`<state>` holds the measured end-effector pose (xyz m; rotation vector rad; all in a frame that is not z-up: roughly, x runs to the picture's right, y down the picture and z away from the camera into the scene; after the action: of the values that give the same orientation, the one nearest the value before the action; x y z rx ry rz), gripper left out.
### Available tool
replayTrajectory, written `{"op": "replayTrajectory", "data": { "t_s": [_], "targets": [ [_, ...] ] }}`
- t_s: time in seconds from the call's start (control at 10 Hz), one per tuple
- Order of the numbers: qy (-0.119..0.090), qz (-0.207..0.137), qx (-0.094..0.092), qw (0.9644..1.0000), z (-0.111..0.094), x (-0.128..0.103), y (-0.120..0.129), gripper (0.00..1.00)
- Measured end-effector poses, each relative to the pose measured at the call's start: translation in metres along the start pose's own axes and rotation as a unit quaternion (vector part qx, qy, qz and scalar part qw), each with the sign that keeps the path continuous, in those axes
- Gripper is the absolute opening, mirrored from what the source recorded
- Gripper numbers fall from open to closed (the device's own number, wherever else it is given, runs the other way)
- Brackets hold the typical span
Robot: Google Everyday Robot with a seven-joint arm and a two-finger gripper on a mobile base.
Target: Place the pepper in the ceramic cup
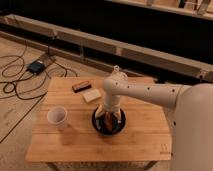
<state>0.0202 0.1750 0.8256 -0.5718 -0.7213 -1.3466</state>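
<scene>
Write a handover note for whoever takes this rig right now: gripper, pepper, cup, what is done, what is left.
Gripper: lowered into the black bowl, right over the pepper; it is open and not holding the pepper.
Pepper: lying in the black bowl, mid-table.
Ceramic cup: upright on the table toward the left of the view, apart from the bowl, with nothing visible inside.
Done: arm is positioned at the pepper.
Left: lift the pepper out, carry it across to the cup, release it inside.
</scene>
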Motion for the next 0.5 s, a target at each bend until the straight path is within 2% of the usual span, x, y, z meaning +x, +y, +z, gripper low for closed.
{"op": "replayTrajectory", "data": {
  "t_s": [0.5],
  "targets": [
    [-0.014, -0.007, -0.014, 0.9998, 0.019, 0.005, 0.008, 0.8]
  ]
}}
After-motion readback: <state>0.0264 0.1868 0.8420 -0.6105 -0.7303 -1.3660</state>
